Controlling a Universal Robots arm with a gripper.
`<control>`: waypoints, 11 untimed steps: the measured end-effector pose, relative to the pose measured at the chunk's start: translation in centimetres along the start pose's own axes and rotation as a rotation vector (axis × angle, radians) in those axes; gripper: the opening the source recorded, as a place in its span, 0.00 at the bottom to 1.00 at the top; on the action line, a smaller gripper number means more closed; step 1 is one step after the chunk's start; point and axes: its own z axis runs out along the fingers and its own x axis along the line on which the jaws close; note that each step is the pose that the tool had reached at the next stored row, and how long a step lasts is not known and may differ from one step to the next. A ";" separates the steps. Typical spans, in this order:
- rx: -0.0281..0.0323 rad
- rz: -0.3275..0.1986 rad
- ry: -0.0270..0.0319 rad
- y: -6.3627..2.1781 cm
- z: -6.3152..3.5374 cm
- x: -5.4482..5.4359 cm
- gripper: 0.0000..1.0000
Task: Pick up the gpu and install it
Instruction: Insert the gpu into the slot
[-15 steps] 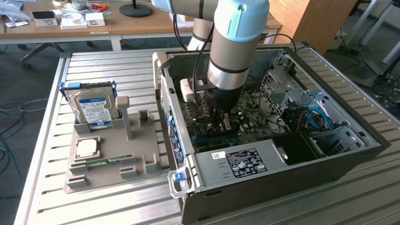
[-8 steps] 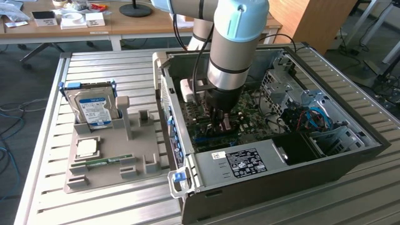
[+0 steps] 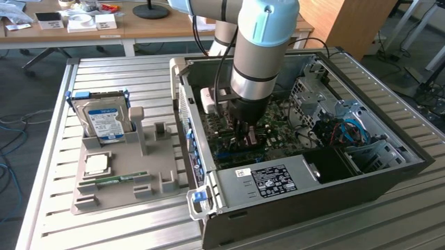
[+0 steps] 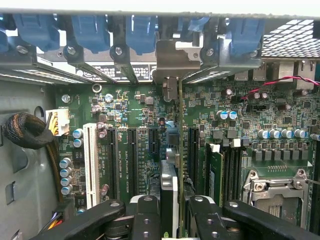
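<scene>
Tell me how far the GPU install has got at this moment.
Pickup looks done: the hand is shut on the gpu, held edge-on inside the open computer case, above the motherboard. Its bracket is up against the rear slot row. Whether the card is fully seated cannot be told.

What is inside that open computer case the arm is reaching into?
Inside the computer case lies a green motherboard with expansion slots. The gripper holds the gpu edge-on above them. The arm hides part of the board; the slot beneath the card is covered.
</scene>
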 end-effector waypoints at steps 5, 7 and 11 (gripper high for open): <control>0.0002 0.000 0.0001 0.00 0.00 0.0 0.34; 0.0000 0.000 0.0003 -0.01 -0.02 0.0 0.34; 0.0001 0.000 0.0002 -0.02 -0.47 -0.2 0.34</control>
